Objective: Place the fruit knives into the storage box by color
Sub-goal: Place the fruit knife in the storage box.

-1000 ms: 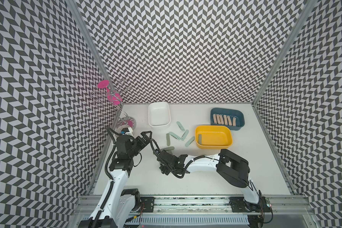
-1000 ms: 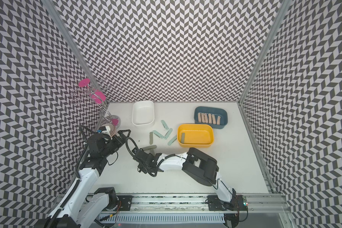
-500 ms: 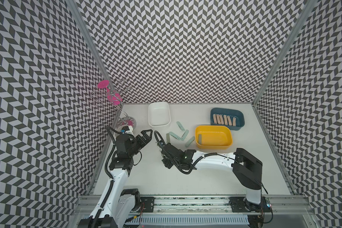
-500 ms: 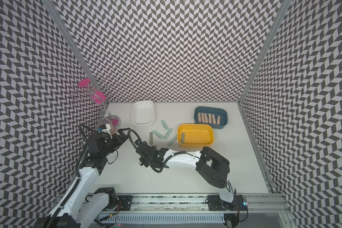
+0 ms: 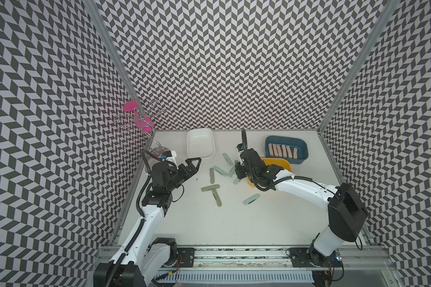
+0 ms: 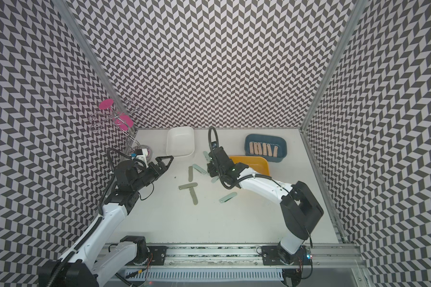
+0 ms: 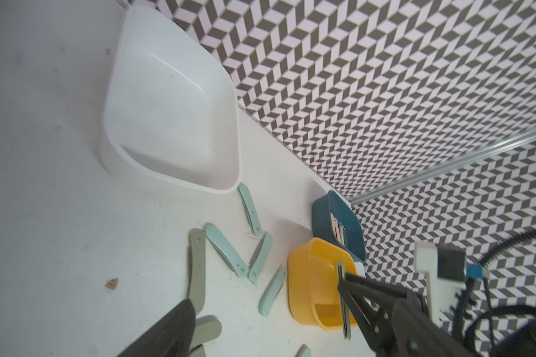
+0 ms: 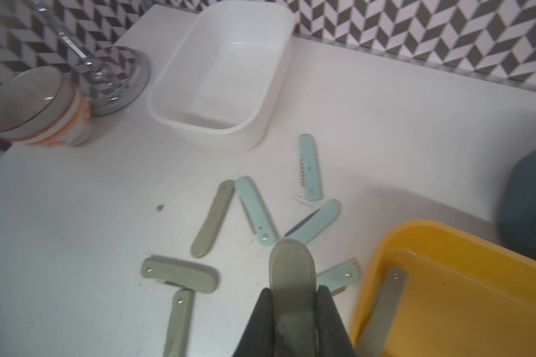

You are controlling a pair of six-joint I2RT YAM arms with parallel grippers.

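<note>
While the left gripper hangs wide open at centre-left, the right gripper clamps a grey-green knife pointing straight out from its jaws, the yellow box just right of it.

I am pinching an olive knife in my right gripper, just beside the yellow box, which is holding a second knife.

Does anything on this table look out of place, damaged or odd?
The mint knife nearest the white box and a second mint knife beside it show blades partly folded out rather than shut. A small brown crumb lies on the table.
</note>
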